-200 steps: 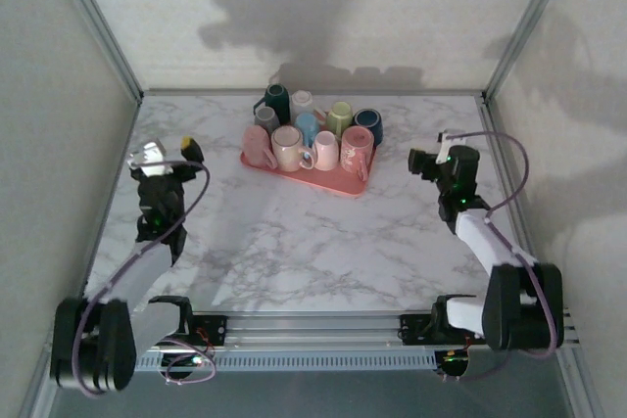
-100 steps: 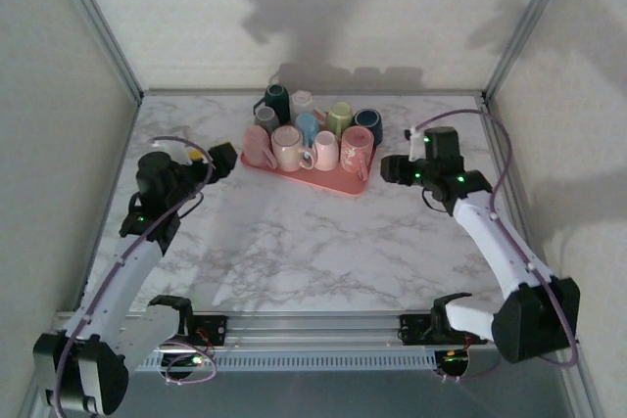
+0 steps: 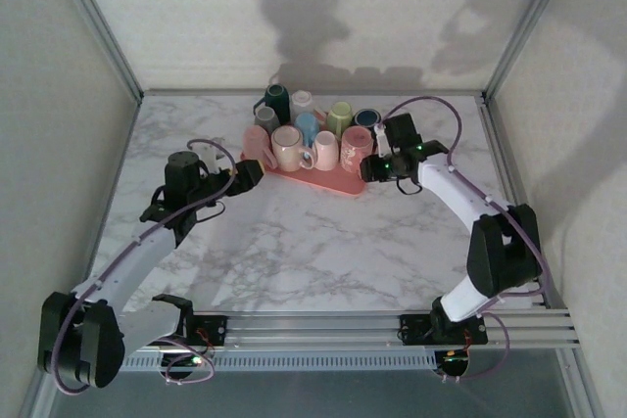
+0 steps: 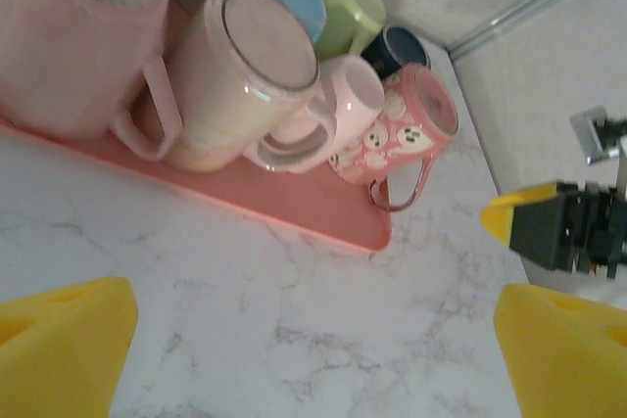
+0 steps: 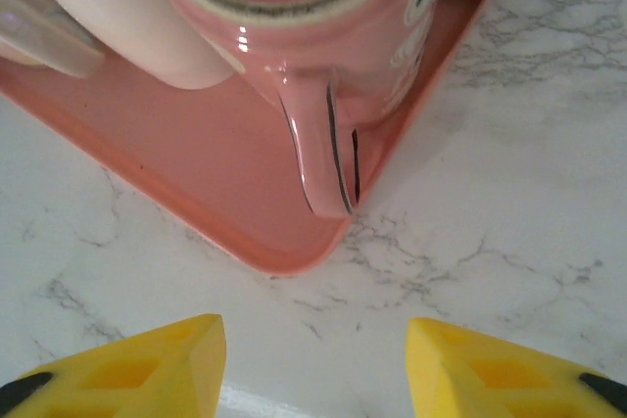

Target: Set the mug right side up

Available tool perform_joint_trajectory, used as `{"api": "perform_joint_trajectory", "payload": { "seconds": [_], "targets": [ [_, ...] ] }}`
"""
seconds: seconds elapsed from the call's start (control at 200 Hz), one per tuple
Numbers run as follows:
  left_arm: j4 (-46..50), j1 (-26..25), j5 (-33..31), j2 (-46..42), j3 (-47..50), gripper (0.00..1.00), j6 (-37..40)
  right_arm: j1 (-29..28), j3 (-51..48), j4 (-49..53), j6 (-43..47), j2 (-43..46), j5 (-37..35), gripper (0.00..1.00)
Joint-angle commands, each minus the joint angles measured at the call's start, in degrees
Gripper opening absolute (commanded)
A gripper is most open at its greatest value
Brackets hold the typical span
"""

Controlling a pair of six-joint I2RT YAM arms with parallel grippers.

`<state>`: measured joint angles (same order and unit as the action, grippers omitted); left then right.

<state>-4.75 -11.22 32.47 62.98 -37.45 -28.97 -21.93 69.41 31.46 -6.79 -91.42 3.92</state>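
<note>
finds the pink patterned mug [image 5: 294, 31] base-up at the near right corner of the pink tray [image 5: 196, 183], handle facing the right gripper [image 5: 313, 359], spread apart just beside it; sees the left gripper [image 4: 313, 340] spread too, seemingly clear of the tray

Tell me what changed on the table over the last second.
The left end effector swung in to the left end of the tray; the right end effector swung in to face the handle of the pink patterned mug. Both are open, holding nothing. Tray and mugs stayed put.
</note>
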Motion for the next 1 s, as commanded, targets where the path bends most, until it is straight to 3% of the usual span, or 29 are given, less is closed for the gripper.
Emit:
{"api": "perform_joint_trajectory", "payload": {
  "seconds": [0.0,0.401,0.791,0.996],
  "targets": [
    [-2.6,-0.7,4.3,1.0,0.4,0.93,-0.8,-0.6,3.8,0.5,0.9,-3.8,-1.7,0.52],
    [-4.6,-1.4,5.3,5.1,-0.2,0.93,-0.7,-1.9,12.0,-0.4,-0.1,-14.3,-3.1,0.50],
    [-4.4,-1.6,3.1,2.7,0.9,0.94,-0.5,-3.4,15.1,1.3,-0.7,-19.0,-10.1,0.40],
    [-4.3,-1.6,3.0,2.8,1.5,0.93,-0.6,-3.9,14.1,0.4,0.8,-18.5,-11.7,0.28]
  ]
}}
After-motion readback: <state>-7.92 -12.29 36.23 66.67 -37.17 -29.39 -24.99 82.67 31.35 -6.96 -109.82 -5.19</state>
